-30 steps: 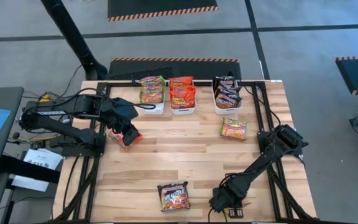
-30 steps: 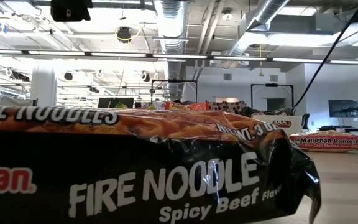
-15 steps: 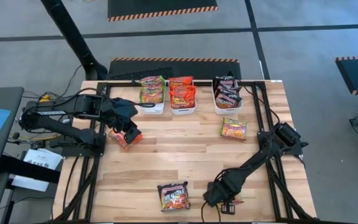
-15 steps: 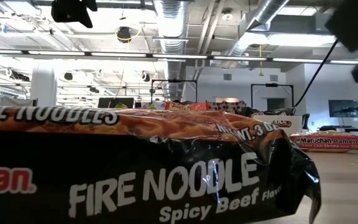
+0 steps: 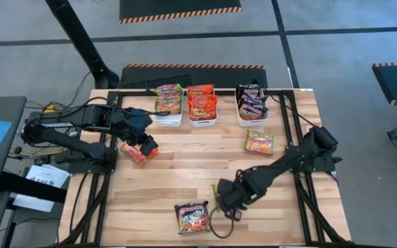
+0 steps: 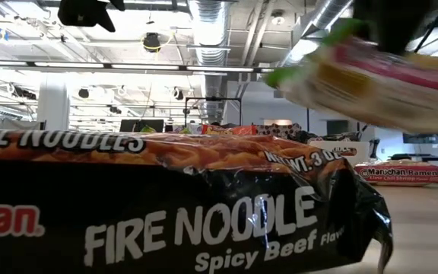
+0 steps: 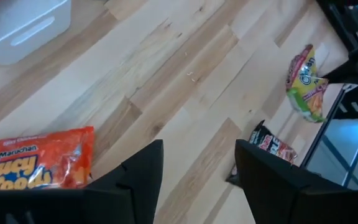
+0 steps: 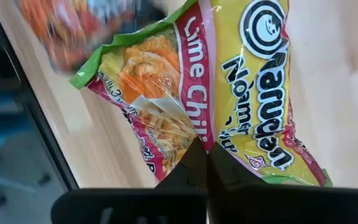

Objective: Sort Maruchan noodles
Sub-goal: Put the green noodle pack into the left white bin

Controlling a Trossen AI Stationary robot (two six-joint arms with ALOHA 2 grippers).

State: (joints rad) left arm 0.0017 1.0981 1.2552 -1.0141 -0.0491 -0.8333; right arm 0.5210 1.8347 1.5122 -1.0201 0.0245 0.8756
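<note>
Right gripper (image 8: 201,158) clamped on green-yellow packet (image 8: 229,93), lifted mid-table. Left gripper (image 7: 197,174) open over red packet (image 7: 33,165). Next: carry to white bin (image 5: 169,118).

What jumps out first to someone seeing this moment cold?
The black Fire Noodle packet fills the low view; from above it lies near the table's front edge. Just right of it, the right pincer holds a green-yellow packet pinched above the wood. At the back, three white bins hold sorted packets, while the left pincer hovers open beside a red-orange packet.
</note>
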